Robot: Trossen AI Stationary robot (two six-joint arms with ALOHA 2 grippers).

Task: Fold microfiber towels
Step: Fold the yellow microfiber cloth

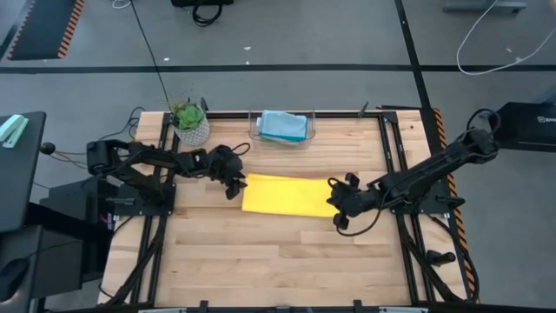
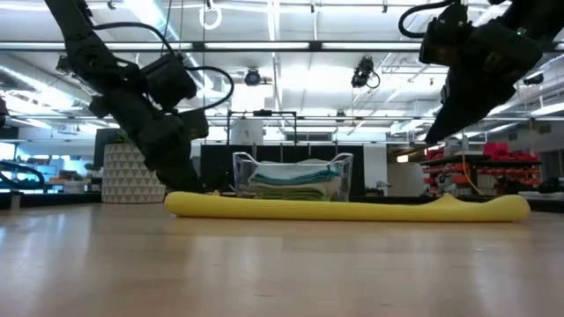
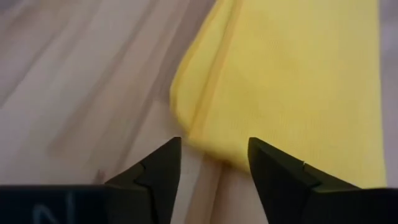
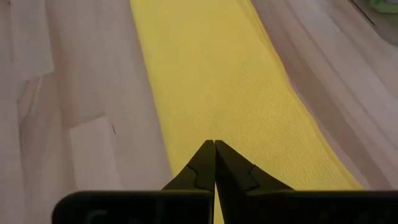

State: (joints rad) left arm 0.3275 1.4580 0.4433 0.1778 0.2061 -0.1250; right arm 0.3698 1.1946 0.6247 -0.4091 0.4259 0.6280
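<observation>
So the yellow towel [image 1: 287,196] is lying flat in the middle of the desk [image 1: 261,261], already folded into a long strip running side to side; the left wrist view shows a doubled layer along its left end, so it's at least two plies there.

Left end effector [image 1: 233,184] sits right at the towel's left end with its fingers apart and nothing between them; the cloth edge lies just ahead of the tips in its wrist view. Right end effector [image 1: 340,202] is over the right end, fingers pressed together; I'd say not pinching cloth, since the tips look lifted above the strip in the low view, though the wrist view doesn't make that fully clear.

Handling-wise, my read: this thing is light, floppy and grippy rather than slippery; it won't hold a shape, so lift one corner and the rest sags and drags on the wood. Best hold looks like the two corners of one short end, pinching both layers together, then carrying that end over to the other.

The clear bin [image 1: 282,129] at the back holds folded towels, light blue towel [image 1: 283,123] on top; plant [image 1: 189,122] stands beside it, well clear.
</observation>
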